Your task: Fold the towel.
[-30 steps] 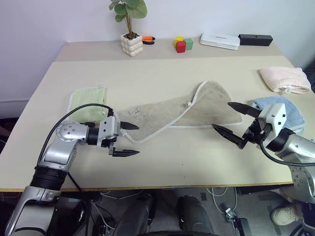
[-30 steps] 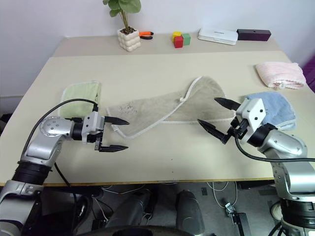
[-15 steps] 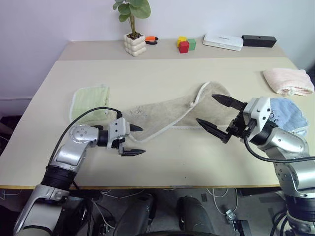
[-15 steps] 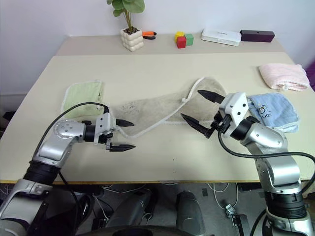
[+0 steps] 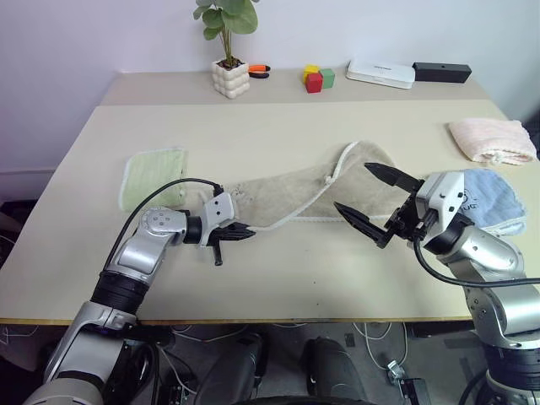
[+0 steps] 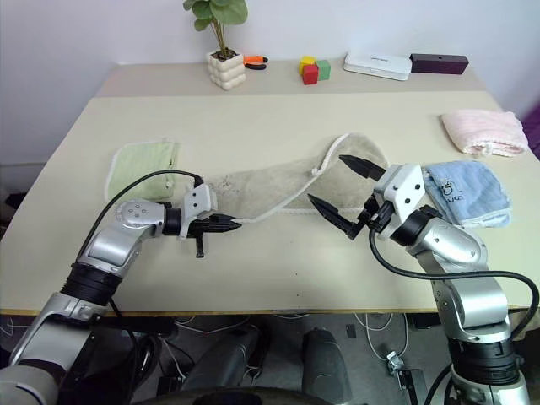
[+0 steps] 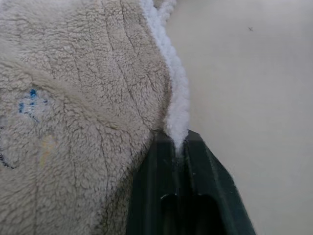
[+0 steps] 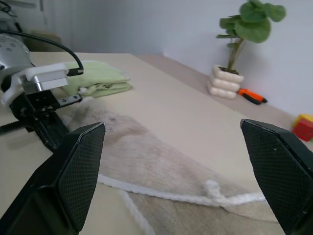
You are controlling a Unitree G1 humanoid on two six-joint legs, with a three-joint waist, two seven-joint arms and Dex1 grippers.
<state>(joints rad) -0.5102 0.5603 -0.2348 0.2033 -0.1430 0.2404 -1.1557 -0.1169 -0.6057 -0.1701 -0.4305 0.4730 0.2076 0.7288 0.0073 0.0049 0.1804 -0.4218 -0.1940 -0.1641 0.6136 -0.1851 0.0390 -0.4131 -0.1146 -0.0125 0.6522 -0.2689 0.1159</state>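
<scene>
**A:** Where does the towel point(image 5: 312, 187) lie, and what has just changed on it?

**B:** The beige towel is spread in a long, rumpled strip across the middle of the table point(image 5: 278, 126), running from its near-left corner up to a rounded far-right end, with the white edge trim doubled over itself near the loop tag point(image 5: 326, 180). A second ago the left gripper point(image 5: 239, 233) stood spread just beside that near-left corner; it has now moved in and pressed its fingers together on the trim. The left wrist view shows the white edging point(image 7: 177, 112) pinched between the dark fingers point(image 7: 146, 196).

**A:** And the right gripper point(image 5: 377, 203)?

**B:** Its fingers are spread wide, holding nothing. It hangs above the towel's near-right edge, having shifted leftward from beside the blue towel point(image 5: 496, 192).

**A:** What does that mean for the fold?

**B:** Judged from this, one corner is secured and the other is not. The towel is crooked rather than flat, so the right gripper probably needs its own hold on the edge before the cloth can be lifted and straightened.

**A:** Anything nearby to mind?

**B:** The green folded towel point(image 5: 153, 175) lies just left of the pinched corner; the pink towel point(image 5: 491, 137) sits far right; the plant pot point(image 5: 228, 77) and coloured blocks point(image 5: 316, 77) are well apart at the far edge.
</scene>
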